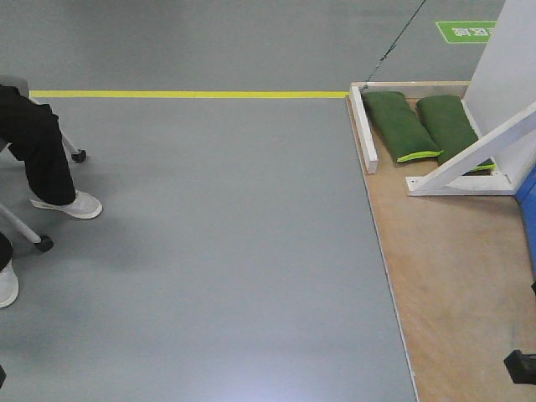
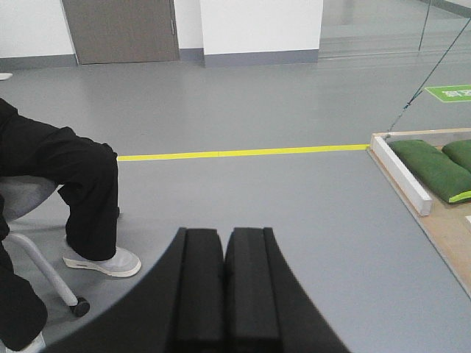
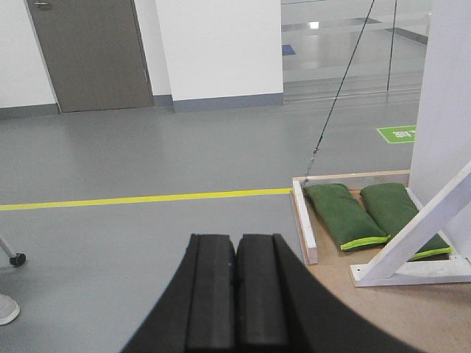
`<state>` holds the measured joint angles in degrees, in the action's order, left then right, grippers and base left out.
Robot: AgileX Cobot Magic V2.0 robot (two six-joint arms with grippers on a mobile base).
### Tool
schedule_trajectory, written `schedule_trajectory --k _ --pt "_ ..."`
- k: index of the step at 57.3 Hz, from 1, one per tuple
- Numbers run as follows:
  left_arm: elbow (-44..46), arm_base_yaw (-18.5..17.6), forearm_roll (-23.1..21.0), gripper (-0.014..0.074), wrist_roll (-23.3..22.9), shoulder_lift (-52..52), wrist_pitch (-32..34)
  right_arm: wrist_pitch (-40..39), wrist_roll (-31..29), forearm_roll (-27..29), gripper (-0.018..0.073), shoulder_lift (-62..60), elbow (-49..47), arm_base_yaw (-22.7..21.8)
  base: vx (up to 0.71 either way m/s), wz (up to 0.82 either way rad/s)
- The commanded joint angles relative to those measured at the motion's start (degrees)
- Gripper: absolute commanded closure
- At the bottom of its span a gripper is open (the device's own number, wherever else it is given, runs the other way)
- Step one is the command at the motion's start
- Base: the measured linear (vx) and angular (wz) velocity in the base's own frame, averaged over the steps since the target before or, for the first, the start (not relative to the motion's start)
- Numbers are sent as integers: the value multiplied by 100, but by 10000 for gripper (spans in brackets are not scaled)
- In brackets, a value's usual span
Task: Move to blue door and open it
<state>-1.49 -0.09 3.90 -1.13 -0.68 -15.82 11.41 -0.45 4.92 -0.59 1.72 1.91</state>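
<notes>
**Facing the wooden platform point(image 1: 452, 276) corner, blue barely in frame**

Caught by the front view alone: a thin strip of the blue door point(image 1: 529, 209), cut off by the frame at the platform's right side, just beyond the foot of the white brace point(image 1: 477, 155). Too little of it showing to tell more. Not caught by either wrist view.

Seen best from the left wrist: a seated person point(image 2: 81, 184) in black trousers and pale shoes, well to the platform's left. Seen best from the right wrist: two green sandbags point(image 3: 346, 217) lying side by side on the platform's far end, an upright white panel point(image 3: 449, 88) beside them, and a thin cable point(image 3: 338, 95) rising from the platform's far-left corner.

Bounded on the left by a straight platform edge, with a white batten point(image 1: 363, 130) along its far stretch and a yellow line point(image 1: 184, 94) meeting its far-left corner. Wide grey floor point(image 1: 218, 251) lying open between that edge and the person.

Left gripper point(image 2: 224, 294): pads pressed together, gripping nothing, out over the floor left of the platform. Right gripper point(image 3: 235, 294): likewise closed and empty, aimed near the platform's left edge. Both well apart from the door on the platform's right side.
</notes>
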Motion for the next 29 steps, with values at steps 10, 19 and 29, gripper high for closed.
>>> schedule_trajectory --k 10,19,29 --pt "149 -36 -16 524 -39 -65 487 -449 -47 -40 547 -79 11 -24 0 0" --pt "149 -36 -16 524 -39 -65 487 114 -47 -86 547 -79 -344 -24 0 0" --pt "149 -36 -16 524 -39 -65 487 1596 -47 -28 547 471 -1910 -24 0 0"
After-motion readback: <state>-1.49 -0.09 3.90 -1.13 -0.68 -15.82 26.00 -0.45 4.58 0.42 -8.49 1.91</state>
